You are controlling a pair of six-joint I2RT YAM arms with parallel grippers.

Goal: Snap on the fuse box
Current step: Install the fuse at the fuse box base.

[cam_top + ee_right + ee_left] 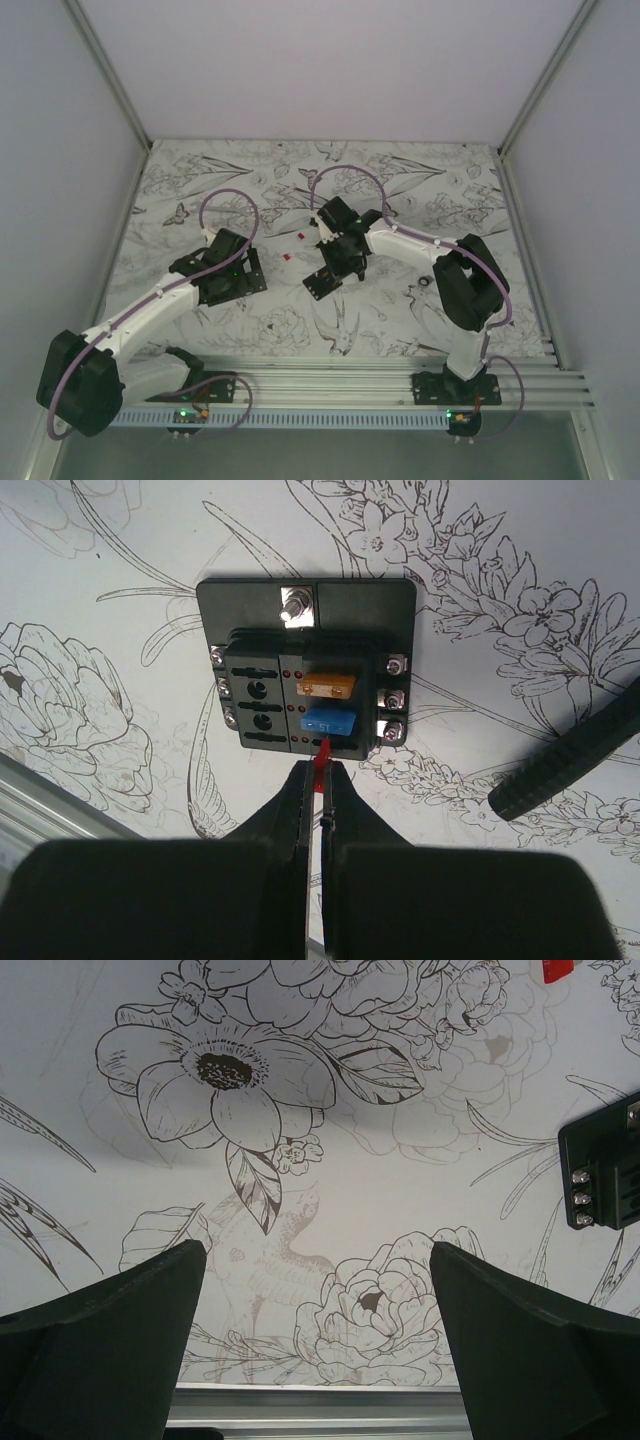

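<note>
Right end effector (320, 780) is pinching a red fuse (320, 762) right at the fuse box (258, 695) lying flat on the table (100, 570). An orange fuse (330, 687) and a blue fuse (328, 721) are already sitting in; left end effector (315, 1260) is hanging spread wide. Roughly midway, I'd guess.

Plain pale walls (330, 60); aluminium corner posts (109, 70); tabletop (420, 185) printed with line-drawn flowers, birds; slotted rail (340, 378) along near edge.

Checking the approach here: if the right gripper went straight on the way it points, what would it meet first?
The fuse box: the right gripper, shut on a red fuse, points at its near edge below the blue fuse. The red fuse would likely touch first; depth is unclear.
</note>
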